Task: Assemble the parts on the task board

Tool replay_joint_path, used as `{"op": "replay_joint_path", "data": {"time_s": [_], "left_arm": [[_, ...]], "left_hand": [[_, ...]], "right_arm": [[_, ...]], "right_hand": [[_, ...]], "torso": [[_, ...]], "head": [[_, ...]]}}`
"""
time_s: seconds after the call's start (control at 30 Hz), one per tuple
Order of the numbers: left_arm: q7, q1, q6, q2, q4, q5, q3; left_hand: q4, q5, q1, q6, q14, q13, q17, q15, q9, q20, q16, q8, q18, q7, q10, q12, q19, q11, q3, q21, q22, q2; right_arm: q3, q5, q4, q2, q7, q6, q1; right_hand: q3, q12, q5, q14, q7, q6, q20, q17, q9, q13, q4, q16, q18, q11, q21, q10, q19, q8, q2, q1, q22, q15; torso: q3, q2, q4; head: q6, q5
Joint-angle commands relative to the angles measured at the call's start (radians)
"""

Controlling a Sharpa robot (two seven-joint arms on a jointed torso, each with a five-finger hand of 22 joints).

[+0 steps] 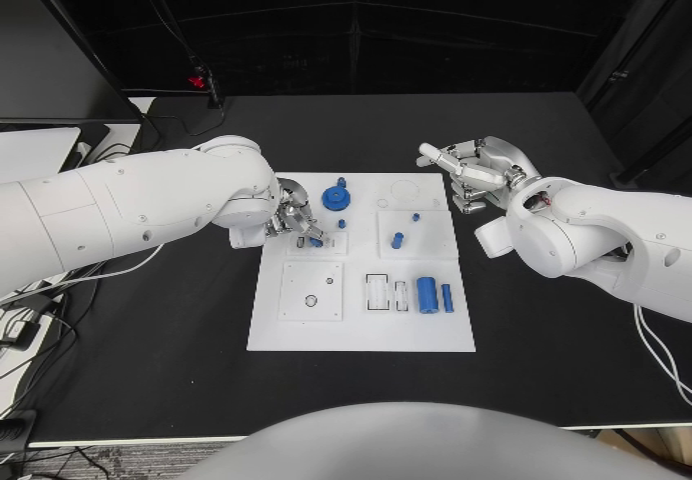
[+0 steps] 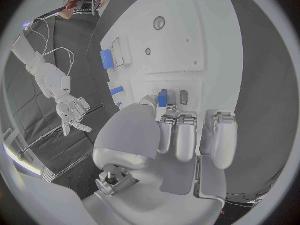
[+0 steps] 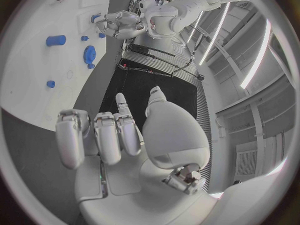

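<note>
task board [image 1: 361,330]: white plate, middle of black surface [image 1: 144,370]; left hand [image 1: 293,222]: over board's far left part, fingers pinching a small blue part [image 2: 162,98]; right hand [image 1: 476,172]: off board's far right corner, fingers spread, holding nothing; blue cylinder [image 1: 427,294]: lying near board's right edge

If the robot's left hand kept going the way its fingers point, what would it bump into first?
Probably the small blue part right at the left hand's fingertips, standing on the white task board. It may already be touching it; depth is hard to judge.
</note>
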Motion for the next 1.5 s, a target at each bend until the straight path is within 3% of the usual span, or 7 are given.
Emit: {"op": "replay_joint_path", "data": {"time_s": [0.03, 0.47, 0.63, 0.8, 1.17, 1.37, 1.5], "left_arm": [[-0.018, -0.007, 0.021, 0.001, -0.003, -0.032, -0.005], [-0.018, -0.008, 0.036, 0.004, -0.005, -0.040, -0.005], [-0.016, -0.008, 0.036, 0.003, -0.005, -0.040, -0.005], [-0.014, -0.009, 0.035, 0.004, -0.007, -0.040, -0.005], [-0.003, -0.009, 0.020, 0.003, -0.008, -0.040, -0.005], [0.019, -0.009, -0.025, -0.010, 0.002, -0.040, -0.005], [0.046, -0.008, -0.066, -0.037, 0.031, -0.040, -0.005]], "left_hand": [[0.000, -0.006, -0.011, -0.006, 0.103, 0.261, 0.263, 0.001, 0.000, 0.000, 0.001, -0.005, -0.006, 0.002, 0.110, -0.005, 0.103, 0.004, 0.001, 0.003, 0.263, -0.002], [0.001, -0.045, -0.043, -0.008, 0.103, 0.261, 0.263, 0.005, 0.001, 0.004, 0.001, -0.013, -0.006, 0.006, 0.110, -0.005, 0.103, 0.008, -0.018, 0.003, 0.263, -0.010], [0.001, -0.172, -0.115, -0.013, 0.103, 0.261, 0.263, 0.012, 0.004, 0.009, 0.001, -0.021, -0.006, 0.013, 0.110, -0.005, 0.103, 0.015, -0.064, 0.003, 0.263, -0.014], [0.000, -0.266, -0.155, -0.021, 0.103, 0.261, 0.263, 0.016, 0.011, 0.014, 0.001, -0.021, -0.006, 0.018, 0.110, -0.005, 0.103, 0.019, -0.105, 0.003, 0.263, -0.013], [0.000, -0.344, -0.211, -0.026, 0.103, 0.261, 0.263, 0.020, 0.024, 0.018, 0.001, -0.013, -0.006, 0.020, 0.110, -0.005, 0.103, 0.021, -0.170, 0.003, 0.263, -0.003], [-0.001, -0.481, -0.301, -0.019, 0.103, 0.261, 0.263, 0.021, 0.036, 0.020, 0.001, -0.003, -0.006, 0.017, 0.110, -0.005, 0.103, 0.020, -0.247, 0.003, 0.263, 0.006], [0.000, -0.494, -0.342, -0.012, 0.103, 0.261, 0.263, 0.019, 0.044, 0.018, 0.001, 0.005, -0.006, 0.014, 0.110, -0.005, 0.103, 0.015, -0.290, 0.003, 0.263, -0.003]], "right_arm": [[0.000, 0.009, 0.003, 0.000, 0.010, 0.009, 0.001], [0.000, 0.011, 0.002, 0.000, 0.010, 0.010, 0.001], [0.000, 0.011, 0.003, 0.000, 0.010, 0.009, 0.001], [0.000, 0.012, 0.002, -0.001, 0.009, 0.010, 0.001], [0.000, 0.017, 0.001, -0.001, 0.008, 0.010, 0.001], [0.000, 0.018, -0.001, 0.000, 0.007, 0.010, 0.001], [0.000, 0.018, -0.003, 0.000, 0.006, 0.011, 0.001]], "right_hand": [[-0.007, 0.002, 0.006, 0.108, -0.002, -0.005, -0.001, 0.263, -0.001, 0.263, 0.000, 0.002, -0.002, -0.003, -0.003, 0.108, 0.052, 0.005, 0.004, -0.004, 0.236, -0.001], [-0.007, 0.002, 0.006, 0.108, -0.002, -0.005, -0.001, 0.263, -0.001, 0.263, 0.000, 0.002, -0.002, -0.003, -0.003, 0.108, 0.052, 0.005, 0.004, -0.004, 0.236, -0.001], [-0.007, 0.002, 0.006, 0.108, -0.002, -0.005, -0.001, 0.263, -0.001, 0.263, 0.000, 0.002, -0.002, -0.003, -0.003, 0.108, 0.052, 0.005, 0.004, -0.004, 0.236, -0.001], [-0.009, 0.002, 0.006, 0.108, -0.003, -0.004, -0.002, 0.263, -0.001, 0.263, 0.000, 0.002, -0.002, -0.003, -0.003, 0.108, 0.051, 0.006, 0.005, -0.006, 0.236, -0.001], [-0.009, 0.002, 0.006, 0.108, -0.003, -0.004, -0.002, 0.263, -0.001, 0.263, 0.000, 0.002, -0.002, -0.004, -0.001, 0.108, 0.053, 0.007, 0.005, -0.006, 0.237, -0.001], [-0.009, 0.002, 0.006, 0.108, -0.003, -0.004, -0.002, 0.263, -0.001, 0.263, 0.000, 0.002, -0.002, -0.004, -0.002, 0.108, 0.053, 0.007, 0.005, -0.006, 0.236, -0.001], [-0.009, 0.002, 0.006, 0.108, -0.003, -0.004, -0.002, 0.263, -0.001, 0.263, 0.000, 0.002, -0.002, -0.004, -0.002, 0.108, 0.053, 0.008, 0.006, -0.006, 0.236, -0.001]], "torso": [[-0.0011, 0.000, -0.0011], [-0.0003, 0.000, 0.0000], [-0.0008, 0.000, -0.0006], [-0.0010, 0.000, -0.0011], [-0.0007, 0.000, 0.0002], [-0.0013, -0.001, 0.0002], [-0.0011, -0.001, 0.0012]], "head": [[0.000, 0.000], [0.000, -0.005], [0.000, -0.005], [0.000, -0.006], [0.000, -0.008], [0.000, -0.007], [0.000, -0.008]]}}
